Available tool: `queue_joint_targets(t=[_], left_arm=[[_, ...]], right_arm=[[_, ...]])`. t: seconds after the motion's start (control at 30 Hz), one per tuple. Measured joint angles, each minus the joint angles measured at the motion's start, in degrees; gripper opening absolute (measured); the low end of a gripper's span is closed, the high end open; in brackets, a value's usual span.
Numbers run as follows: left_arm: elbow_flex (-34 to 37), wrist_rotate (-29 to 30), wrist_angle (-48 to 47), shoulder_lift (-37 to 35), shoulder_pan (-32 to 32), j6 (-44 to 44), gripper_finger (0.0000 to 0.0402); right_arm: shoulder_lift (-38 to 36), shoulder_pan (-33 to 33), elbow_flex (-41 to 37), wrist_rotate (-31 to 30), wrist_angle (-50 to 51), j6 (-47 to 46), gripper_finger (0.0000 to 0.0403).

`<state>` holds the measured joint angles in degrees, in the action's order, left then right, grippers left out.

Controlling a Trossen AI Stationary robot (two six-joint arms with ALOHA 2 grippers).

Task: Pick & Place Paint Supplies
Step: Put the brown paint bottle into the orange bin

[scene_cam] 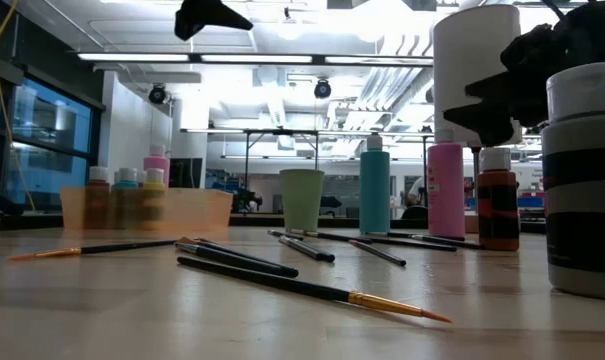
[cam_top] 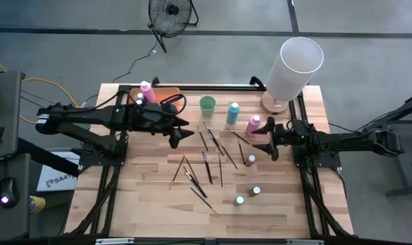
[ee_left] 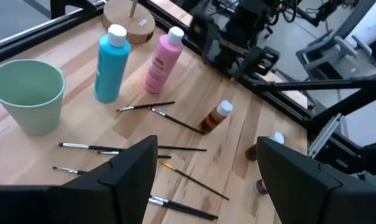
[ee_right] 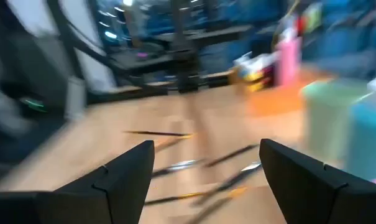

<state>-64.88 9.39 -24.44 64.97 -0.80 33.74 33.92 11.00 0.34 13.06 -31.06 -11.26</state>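
Several thin dark-handled brushes (cam_top: pixel 206 167) lie scattered on the middle of the wooden table. A blue bottle (cam_top: pixel 233 112) and a pink bottle (cam_top: pixel 253 124) stand upright at the far right, and small brown bottles (cam_top: pixel 251 160) (cam_top: pixel 255 191) stand nearer. Another pink bottle (cam_top: pixel 147 90) stands in the orange tray (cam_top: pixel 166 94) with small bottles. My left gripper (cam_top: pixel 180 136) hangs open above the table, left of the brushes, its fingers (ee_left: pixel 132 168) with nothing between them. My right gripper (cam_top: pixel 268 139) stands open beside the pink bottle, also with nothing between its fingers (ee_right: pixel 125 168).
A green cup (cam_top: pixel 207 105) stands upright at the far middle, next to the blue bottle. A tall white cylinder (cam_top: pixel 294 68) on a round wooden base occupies the far right corner. Bare wood lies along the near edge (cam_top: pixel 158 211).
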Motion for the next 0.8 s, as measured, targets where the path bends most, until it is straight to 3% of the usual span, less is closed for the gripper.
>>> queue_joint_targets(t=[0.17,0.4,0.63,0.8], left_arm=[[0.0,0.26,0.62,0.0,0.0,1.05,0.0267],[0.0,0.29,0.63,0.0,0.0,1.07,0.0267],[0.0,0.37,0.61,0.0,0.02,1.07,0.0267],[0.0,0.37,0.31,0.0,0.02,1.07,0.0267]], right_arm=[[-0.23,-0.02,0.0,11.57,0.0,-9.46,0.0286],[-0.25,-0.02,0.0,19.46,-0.25,-33.97,0.0286],[-0.24,-0.02,0.0,19.92,-0.85,-47.48,0.0286],[-0.23,-0.42,0.3,15.46,-0.75,-44.35,0.0286]])
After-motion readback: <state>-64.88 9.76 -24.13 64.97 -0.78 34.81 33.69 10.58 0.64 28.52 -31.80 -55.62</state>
